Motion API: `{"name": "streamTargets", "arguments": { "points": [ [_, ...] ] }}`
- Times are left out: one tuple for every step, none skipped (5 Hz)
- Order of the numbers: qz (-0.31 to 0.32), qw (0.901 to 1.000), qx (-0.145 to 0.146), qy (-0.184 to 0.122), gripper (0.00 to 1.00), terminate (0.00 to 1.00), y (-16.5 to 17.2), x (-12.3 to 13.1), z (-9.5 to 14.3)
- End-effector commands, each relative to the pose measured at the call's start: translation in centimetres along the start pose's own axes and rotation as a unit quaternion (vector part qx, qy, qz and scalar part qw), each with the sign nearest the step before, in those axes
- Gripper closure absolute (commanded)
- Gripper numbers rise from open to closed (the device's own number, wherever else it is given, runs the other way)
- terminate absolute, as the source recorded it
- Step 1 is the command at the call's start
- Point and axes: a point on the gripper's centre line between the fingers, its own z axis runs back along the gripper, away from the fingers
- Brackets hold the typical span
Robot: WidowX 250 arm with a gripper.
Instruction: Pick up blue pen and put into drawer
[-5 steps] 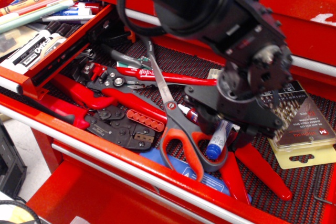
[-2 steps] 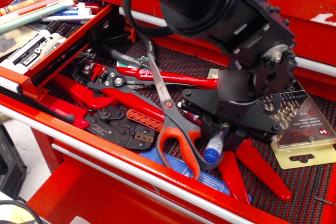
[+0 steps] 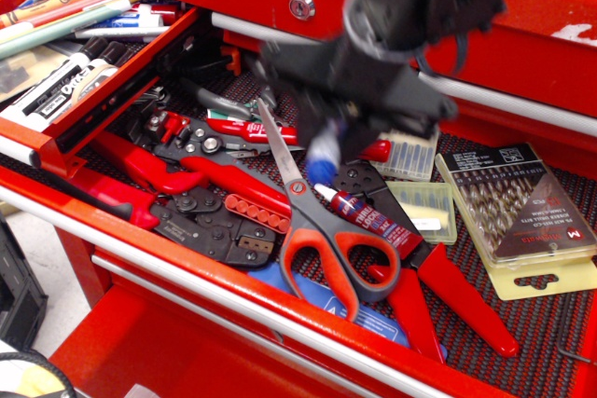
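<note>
The blue pen (image 3: 320, 167) hangs nearly upright in my gripper (image 3: 326, 142), blue cap pointing down and white barrel above, lifted clear over the wide drawer's tools. The gripper is motion-blurred and shut on the pen's barrel. The pen hangs above the scissors' blades, just right of them. The shallow narrow red drawer (image 3: 131, 76) stands open at the upper left, up and to the left of the gripper, with several markers and pens lying in it.
Below lie orange-handled scissors (image 3: 340, 251), a small red-labelled bottle (image 3: 362, 212), red-handled pliers (image 3: 457, 309), a black crimper (image 3: 210, 226), clear bit boxes (image 3: 424, 207) and a drill-bit case (image 3: 518, 200), all in the wide mesh-lined drawer (image 3: 280, 323).
The gripper has risen and moved up and left with the pen, away from the scissors' handles. The bottle and the bit boxes, hidden before, now show.
</note>
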Motion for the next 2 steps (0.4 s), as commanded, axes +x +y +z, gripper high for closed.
{"name": "streamTargets", "arguments": {
  "points": [
    [0.088,0.9944,0.056,-0.019,1.0,0.0,8.1,4.1,1.5],
    [0.084,0.9948,0.05,-0.029,1.0,0.0,12.7,5.9,0.2]
  ]
}}
